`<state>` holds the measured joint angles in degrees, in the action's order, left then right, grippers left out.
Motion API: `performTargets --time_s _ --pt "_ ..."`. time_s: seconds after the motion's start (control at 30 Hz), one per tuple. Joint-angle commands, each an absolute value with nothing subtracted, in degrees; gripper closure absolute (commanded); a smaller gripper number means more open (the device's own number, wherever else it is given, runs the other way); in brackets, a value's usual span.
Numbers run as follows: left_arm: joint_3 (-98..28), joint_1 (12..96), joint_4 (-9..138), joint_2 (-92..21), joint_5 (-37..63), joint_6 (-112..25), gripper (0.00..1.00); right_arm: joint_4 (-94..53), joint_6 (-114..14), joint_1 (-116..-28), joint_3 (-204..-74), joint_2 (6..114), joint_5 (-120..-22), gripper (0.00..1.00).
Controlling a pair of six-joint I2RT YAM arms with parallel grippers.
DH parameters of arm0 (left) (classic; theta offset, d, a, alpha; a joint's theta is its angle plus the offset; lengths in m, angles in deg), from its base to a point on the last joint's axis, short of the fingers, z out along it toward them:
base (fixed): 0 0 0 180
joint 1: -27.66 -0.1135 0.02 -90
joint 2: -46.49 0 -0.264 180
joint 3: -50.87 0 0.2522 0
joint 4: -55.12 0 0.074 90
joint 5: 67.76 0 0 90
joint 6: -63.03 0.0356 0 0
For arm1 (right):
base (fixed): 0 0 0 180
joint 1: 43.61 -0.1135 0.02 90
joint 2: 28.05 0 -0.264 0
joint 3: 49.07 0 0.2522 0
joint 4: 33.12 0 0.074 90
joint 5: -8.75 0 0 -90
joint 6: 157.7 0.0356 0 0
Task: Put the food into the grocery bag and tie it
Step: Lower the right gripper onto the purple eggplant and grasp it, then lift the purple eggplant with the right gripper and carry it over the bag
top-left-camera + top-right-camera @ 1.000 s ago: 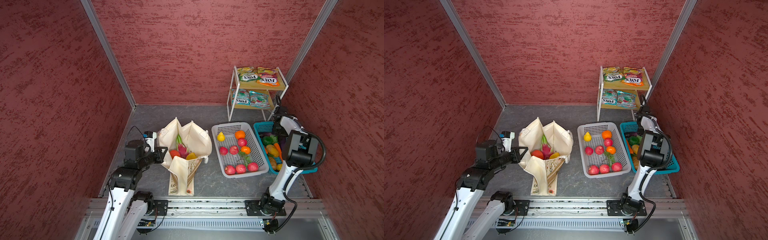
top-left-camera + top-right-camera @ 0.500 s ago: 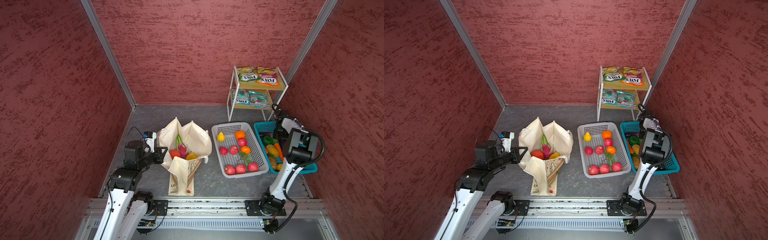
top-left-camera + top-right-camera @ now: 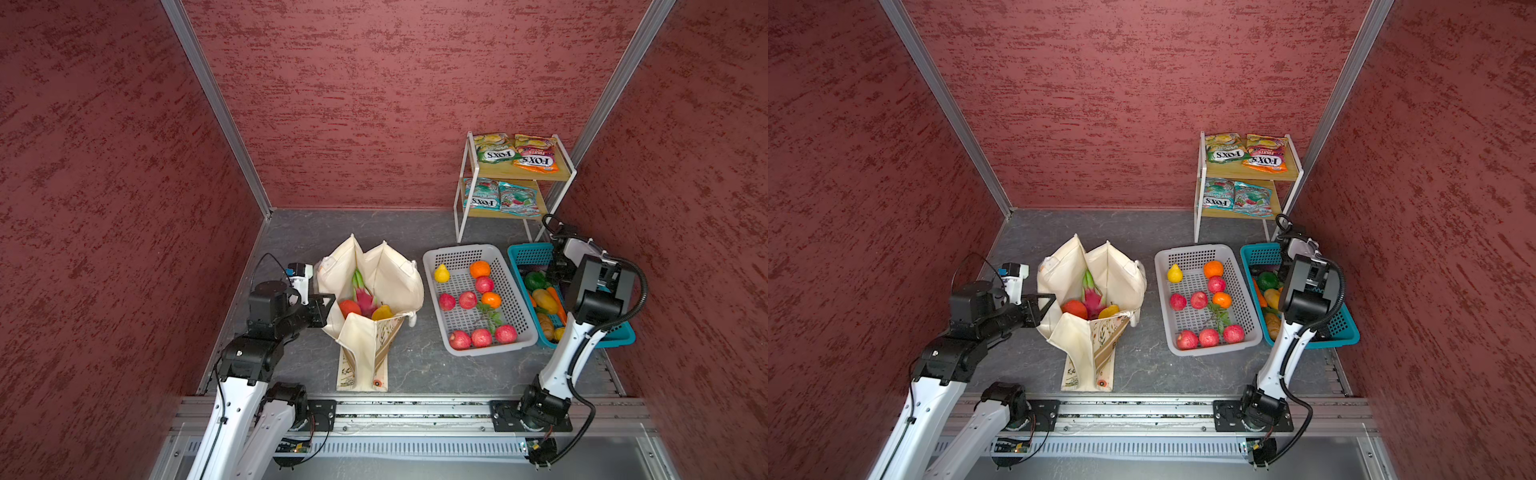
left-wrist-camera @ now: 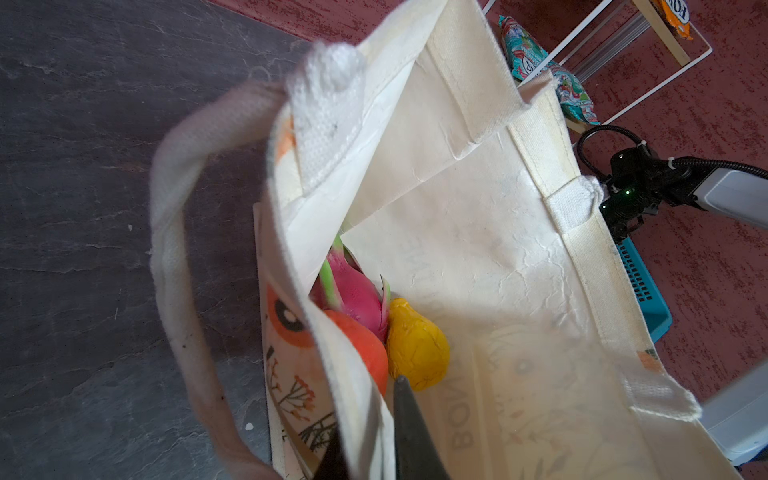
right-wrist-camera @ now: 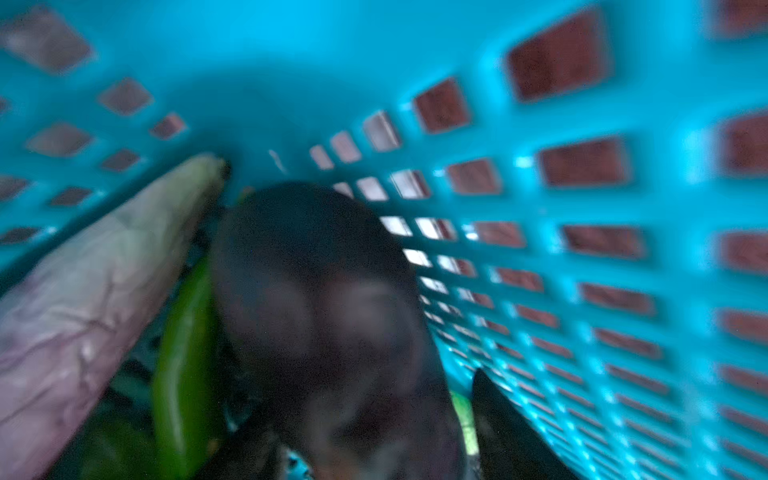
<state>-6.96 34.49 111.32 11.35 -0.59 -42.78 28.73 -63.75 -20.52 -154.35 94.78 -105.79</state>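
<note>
Bag (image 3: pixel 390 270) holds three fruits (image 3: pixel 365 301); rack (image 3: pixel 536 174) carries four packets (image 3: pixel 494 153).

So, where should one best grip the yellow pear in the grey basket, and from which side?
Probably across its round lower body, from straight above. The yellow pear lies alone near a corner of the grey basket, whose walls block a sideways approach.

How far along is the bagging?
Done: dragon fruit, a yellow fruit and a red-orange one sit in the grocery bag. In hand: left gripper pinches its rim open; right gripper is at an eggplant in the teal basket. Left: grey basket fruit, FOX'S packets, tying.
</note>
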Motion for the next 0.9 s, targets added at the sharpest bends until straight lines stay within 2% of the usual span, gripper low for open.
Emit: performTargets --time_s 0.0,0.1,0.27,0.43,0.57,0.87 --pt "-6.48 34.52 111.15 12.04 -0.35 -42.54 0.85 29.24 -63.58 -19.80 -154.32 96.85 -102.47 0.43" --pt "-6.48 34.53 111.15 12.04 -0.35 -42.61 0.85 29.24 -63.38 -19.64 -154.32 96.76 -102.70 0.49" --pt "-6.48 34.43 111.16 12.21 -0.35 -42.61 0.85 29.15 -62.89 -19.53 -154.67 95.73 -103.12 0.64" --pt "-6.48 34.43 111.16 12.31 -0.35 -42.61 0.85 28.00 -60.24 -19.53 -155.12 92.10 -102.72 0.72" --pt "-6.40 34.42 111.06 12.30 -0.52 -42.61 0.85 25.81 -56.51 -19.62 -154.01 85.80 -101.36 0.74" --pt "-6.38 34.44 111.03 11.95 -0.79 -42.61 0.85 24.98 -54.34 -20.13 -153.93 72.76 -100.18 0.74"
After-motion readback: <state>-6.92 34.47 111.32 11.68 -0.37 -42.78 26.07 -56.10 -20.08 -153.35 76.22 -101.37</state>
